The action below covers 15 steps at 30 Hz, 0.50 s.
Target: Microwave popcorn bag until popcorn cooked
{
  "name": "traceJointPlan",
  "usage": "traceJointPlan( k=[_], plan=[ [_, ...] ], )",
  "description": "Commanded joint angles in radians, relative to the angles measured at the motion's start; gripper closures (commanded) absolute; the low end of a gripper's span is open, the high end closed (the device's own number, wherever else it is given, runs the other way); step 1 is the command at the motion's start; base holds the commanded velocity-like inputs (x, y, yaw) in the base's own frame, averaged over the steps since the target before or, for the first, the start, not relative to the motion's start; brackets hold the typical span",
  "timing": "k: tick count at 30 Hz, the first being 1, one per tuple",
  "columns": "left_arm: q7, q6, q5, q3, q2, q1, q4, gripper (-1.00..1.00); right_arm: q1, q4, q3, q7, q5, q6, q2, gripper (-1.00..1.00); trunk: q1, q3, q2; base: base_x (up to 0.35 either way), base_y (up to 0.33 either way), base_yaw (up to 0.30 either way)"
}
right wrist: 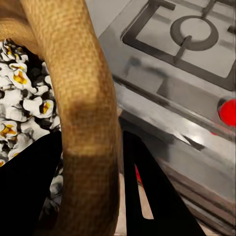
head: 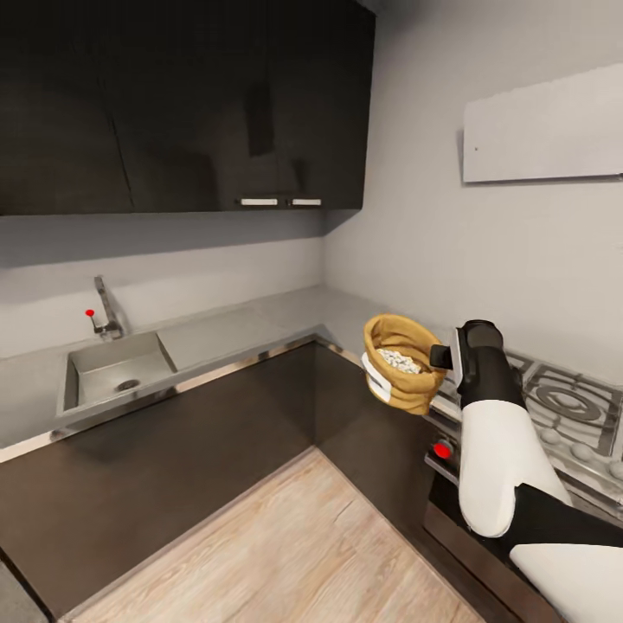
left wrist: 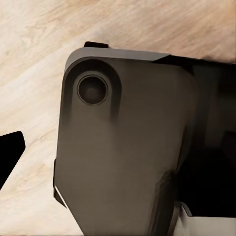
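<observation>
while right gripper (right wrist: 91, 162) clamps woven popcorn bag (head: 400, 374) rolled rim, left gripper state unclear

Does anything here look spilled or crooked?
Nothing has spilled. The popcorn bag hangs tilted in mid-air by the stove, off the countertop, because the right gripper pinches its rolled rim. The popcorn sits inside it.
</observation>
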Motion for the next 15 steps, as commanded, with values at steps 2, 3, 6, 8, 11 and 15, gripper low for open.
traceJointPlan(
  k=[2,3,6,8,11,15],
  plan=[
    [0.0,-0.003,0.008,0.002,0.0,0.0,0.0,-1.0,-0.001,0.0,-0.003,-0.006,-0.005,0.002,0.003,1.0,-0.001,-0.001,-0.001,-0.348,0.0,0.0],
    [0.0,-0.003,0.009,0.003,0.0,0.0,0.001,-1.0,-0.001,0.0,-0.003,-0.006,-0.006,0.002,0.004,1.0,-0.001,-0.001,-0.001,-0.348,0.0,0.0],
    [0.0,-0.003,0.01,0.003,0.0,0.0,0.001,-1.0,-0.001,0.001,-0.004,-0.005,-0.007,0.002,0.001,1.0,-0.001,-0.001,-0.001,-0.348,0.0,0.0],
    [0.0,-0.003,0.009,0.003,0.0,0.0,0.001,-1.0,-0.001,0.018,-0.004,-0.005,-0.008,0.002,-0.002,1.0,-0.001,-0.001,-0.001,-0.348,0.0,0.0],
    [0.0,-0.003,0.01,0.003,0.001,0.0,0.002,-1.0,-0.001,0.053,-0.004,-0.005,-0.002,0.002,-0.005,1.0,-0.001,-0.001,-0.001,-0.348,0.0,0.0],
    [0.0,-0.002,0.01,0.003,0.001,0.0,0.002,-1.0,-0.001,0.059,-0.004,-0.006,0.003,0.002,-0.006,1.0,-0.001,-0.001,-0.001,-0.349,0.0,0.0]
  ],
)
